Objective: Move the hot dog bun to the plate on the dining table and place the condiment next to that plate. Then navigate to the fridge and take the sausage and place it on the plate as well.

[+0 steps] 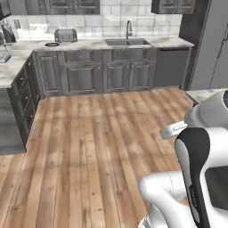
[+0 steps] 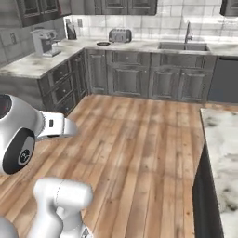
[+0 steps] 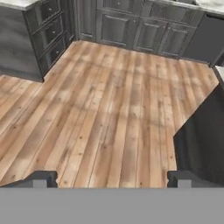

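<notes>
Fridge [image 1: 213,49] at far right of left base view, tall pale grey slab past the end of the back counter, doors closed as far as visible, well apart from the base across open floor. Dining table [image 2: 222,153] as a marble-topped corner at right of right base view, dark side below; same corner at right edge of left base view and dark side at right of hand view. Visible part of that top bare of bun, plate, condiment. Sausage presumably inside fridge, can't confirm.

Gripper [image 3: 111,178] spread wide, both dark tips far apart at bottom of hand view, nothing between, just wood floor [image 3: 105,109] ahead. Arm folded low over base, hand aimed forward and down at floor.

Progress, judged: empty hand plus base out on open floor, table corner beside it, fits the travel leg toward fridge; bun and condiment steps impossible to verify from here since plate sits outside what shows. Left for sure: reaching fridge, opening door, taking sausage, back to table, setting on plate.

Surroundings: back counter [image 2: 139,46] with sink [image 2: 183,46], faucet [image 2: 188,31], toaster [image 2: 120,35], dark round plate [image 2: 103,43] beside toaster. Coffee machine [image 2: 44,42] on left counter run. Dark grey cabinets [image 2: 130,79] under all of it.
</notes>
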